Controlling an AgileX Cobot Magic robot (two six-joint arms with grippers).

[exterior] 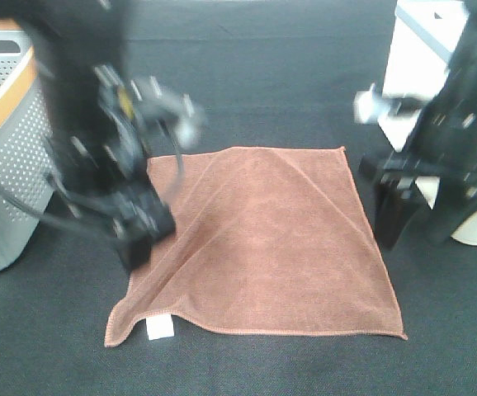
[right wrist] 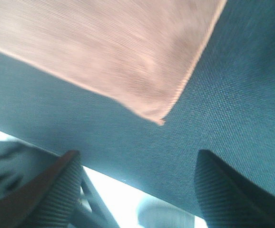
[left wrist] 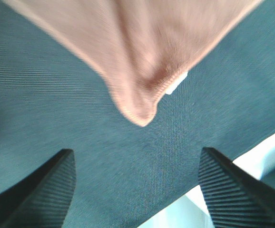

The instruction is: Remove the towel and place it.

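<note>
Tag corner: towel [exterior: 263,243] lies spread on the dark bench [exterior: 288,74], its white tag [exterior: 159,328] at the nearest edge.
Left tool [exterior: 144,235]: jaws wide, empty, above the towel's left hem; best lifted straight up.
Right tool [exterior: 408,210]: spread, empty, just beside the right hem.
Surroundings: perforated grey basket [exterior: 7,165] left, white box [exterior: 428,49] far right, both clear.

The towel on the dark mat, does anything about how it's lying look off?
Mostly flat, but the towel isn't smooth: a raised crease runs diagonally across it, and the corner by the white tag is curled up.
</note>
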